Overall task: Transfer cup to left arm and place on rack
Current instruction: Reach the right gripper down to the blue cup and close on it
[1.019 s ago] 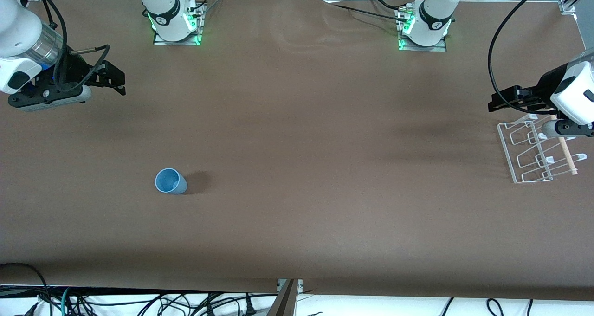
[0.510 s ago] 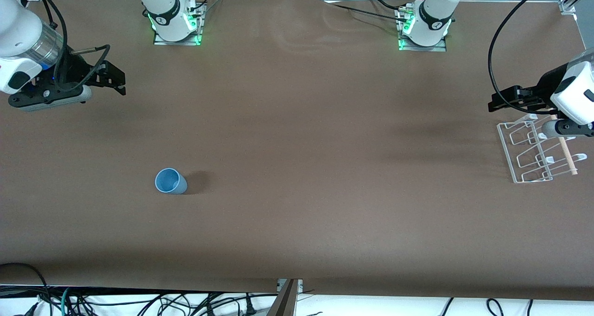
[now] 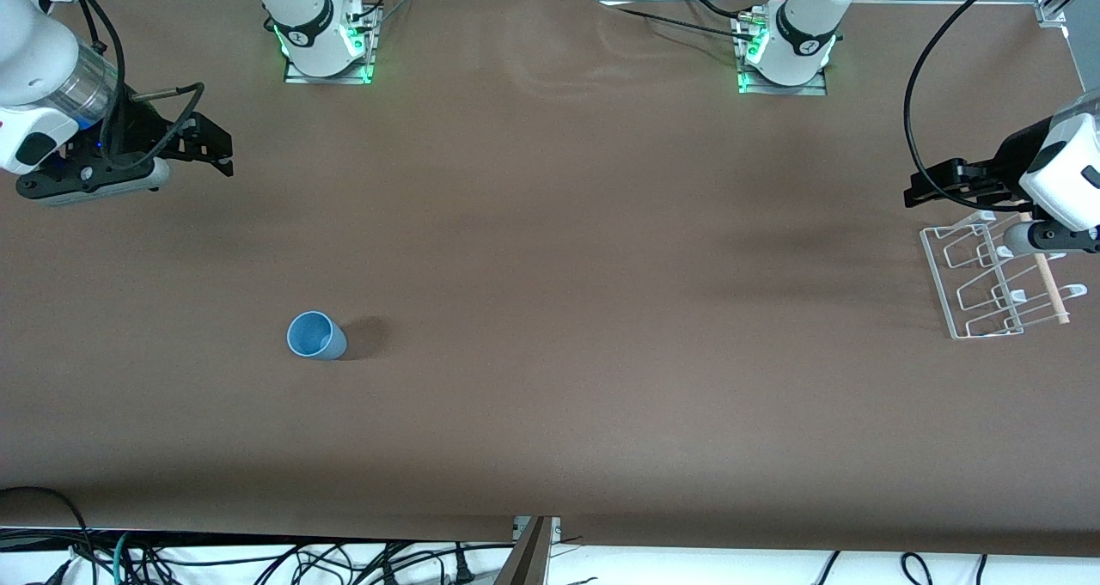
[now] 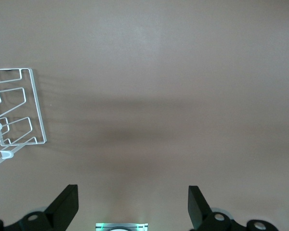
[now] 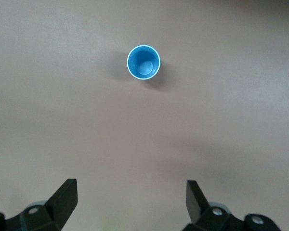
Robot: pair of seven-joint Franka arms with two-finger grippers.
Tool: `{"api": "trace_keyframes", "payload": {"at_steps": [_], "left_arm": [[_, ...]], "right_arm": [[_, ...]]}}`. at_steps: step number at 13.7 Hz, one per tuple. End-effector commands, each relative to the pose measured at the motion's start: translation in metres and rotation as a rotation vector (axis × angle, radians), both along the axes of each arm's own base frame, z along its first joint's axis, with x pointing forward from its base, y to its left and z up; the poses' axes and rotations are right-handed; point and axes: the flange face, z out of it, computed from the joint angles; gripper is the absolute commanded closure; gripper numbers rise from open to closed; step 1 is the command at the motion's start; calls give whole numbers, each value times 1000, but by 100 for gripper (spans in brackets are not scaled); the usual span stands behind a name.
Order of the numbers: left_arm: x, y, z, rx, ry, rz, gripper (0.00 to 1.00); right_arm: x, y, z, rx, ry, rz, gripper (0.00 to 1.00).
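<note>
- Wide brown surface [image 3: 550,267] fills the front view, with the two arm bases at its top edge, each glowing green at the foot.
- Cables [image 3: 258,559] lie tangled under the surface's nearest edge.
- The cup [image 3: 315,336] stands upright, mouth up, alone on the surface toward the right arm's end, nothing touching it.
- The rack [image 3: 997,280] sits at the left arm's end, its wooden rod [image 3: 1050,284] running along one side.
- The right gripper [image 3: 206,145] hangs over bare surface at its own end, silver ring and blue light showing at the wrist.
- Its jaws are spread wide and hold nothing; in the right wrist view both fingers [image 5: 62,197] frame empty surface.
- From that wrist view the cup [image 5: 143,62] lies well out ahead of the jaws, roughly centred between them, well apart from the tips.
- The left gripper [image 3: 932,183] hovers just beside the rack, over the edge of it, on its white blocky wrist.
- Its jaws are also wide apart, empty; the left wrist view shows both fingers [image 4: 65,207] over plain surface.
- There the rack [image 4: 14,115] sits off to one side of the jaws, outside the gap, not touching them.
</note>
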Motion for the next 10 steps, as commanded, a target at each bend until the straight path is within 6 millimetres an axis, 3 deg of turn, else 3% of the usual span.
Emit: {"api": "trace_keyframes", "payload": {"at_steps": [1,3,6,10], "left_arm": [[2,-1,7,18,-4,9,0],[2,0,7,18,-4,10,0],[3,-2,7,18,-5,8,0],[3,1,6,18,-2,13,0]], "right_arm": [[4,-1,-15,-17,0,-5,0],[25,-3,-56,-22,-14,-4,0],[71,-4,-144,-31,-20,-3,0],[108,1,-236,-9,-75,3,0]]}}
